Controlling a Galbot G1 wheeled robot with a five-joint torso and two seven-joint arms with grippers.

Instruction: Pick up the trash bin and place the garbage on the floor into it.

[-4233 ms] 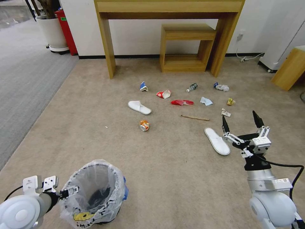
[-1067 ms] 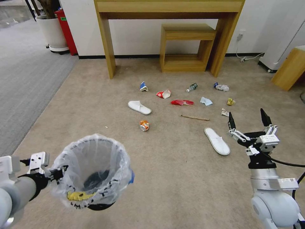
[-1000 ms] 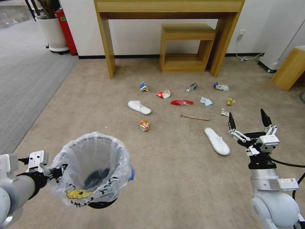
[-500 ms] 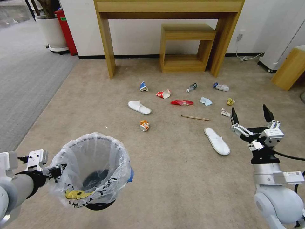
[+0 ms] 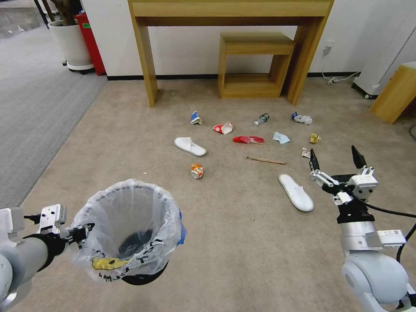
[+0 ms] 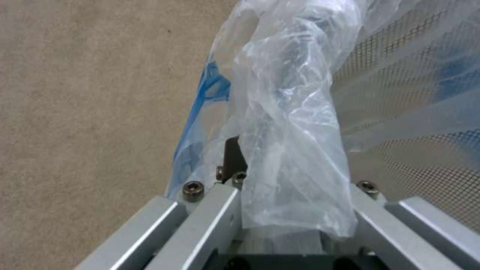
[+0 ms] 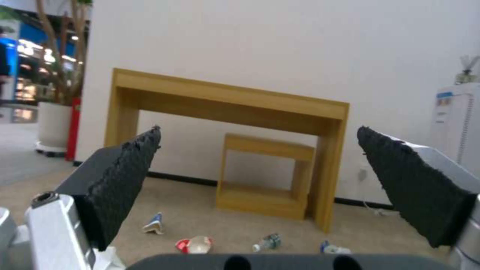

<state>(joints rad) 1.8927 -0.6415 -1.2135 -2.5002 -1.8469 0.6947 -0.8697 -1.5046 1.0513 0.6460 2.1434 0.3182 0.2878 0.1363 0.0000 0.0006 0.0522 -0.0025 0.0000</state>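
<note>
bin held aloft, litter on the floor (image 5: 242,225).
left gripper (image 5: 82,234) clamped on the trash bin (image 5: 130,232) rim; right gripper (image 5: 336,159) spread wide, empty, above the garbage (image 5: 296,192).

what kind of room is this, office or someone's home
Probably an office or lobby, not a home: wall-to-wall carpet, a bare wooden table against a white wall, and a big potted plant by an open hallway.

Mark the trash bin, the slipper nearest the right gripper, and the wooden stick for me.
trash bin (image 5: 149,207): head view, far inner wall of its bag liner.
slipper (image 5: 296,192): head view, middle of its white upper.
wooden stick (image 5: 266,160): head view, mid-length of the stick.
</note>
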